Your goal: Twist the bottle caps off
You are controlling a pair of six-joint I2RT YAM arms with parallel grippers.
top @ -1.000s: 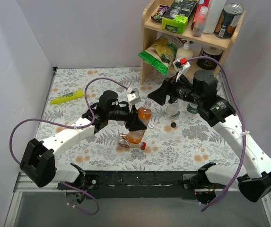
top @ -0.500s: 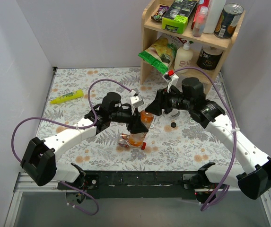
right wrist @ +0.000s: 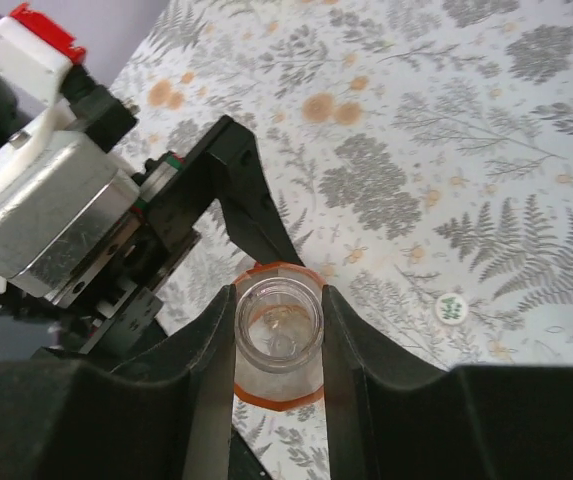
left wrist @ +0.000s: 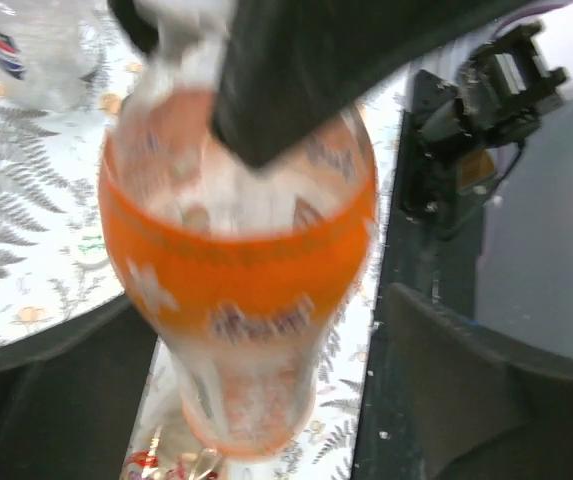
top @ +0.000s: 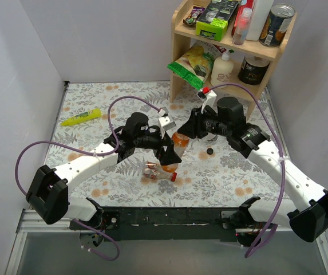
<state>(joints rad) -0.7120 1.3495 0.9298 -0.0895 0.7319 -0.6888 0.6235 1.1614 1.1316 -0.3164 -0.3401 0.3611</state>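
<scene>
An orange-labelled bottle [top: 178, 138] is held up above the table. My right gripper [right wrist: 278, 300] is shut on its neck, and the mouth [right wrist: 278, 322] stands open between the fingers. Around the bottle's body [left wrist: 236, 270] my left gripper [left wrist: 266, 330] is open, with a gap on the right side. Just in front, a second bottle [top: 158, 173] lies on its side with a red cap [top: 173, 177] on it. A loose black cap [top: 209, 152] and a whitish cap with green print [right wrist: 452, 307] lie on the table.
A dark-blue-labelled bottle [left wrist: 36, 50] stands beyond the orange one. At the back right is a wooden shelf [top: 181, 57] with tins, a pump bottle [top: 224, 66] and a green bag [top: 192, 66]. A yellow tube [top: 80, 117] lies at the far left.
My right gripper came down and shut on the orange bottle's neck. My left gripper's jaws opened around the bottle's body.
</scene>
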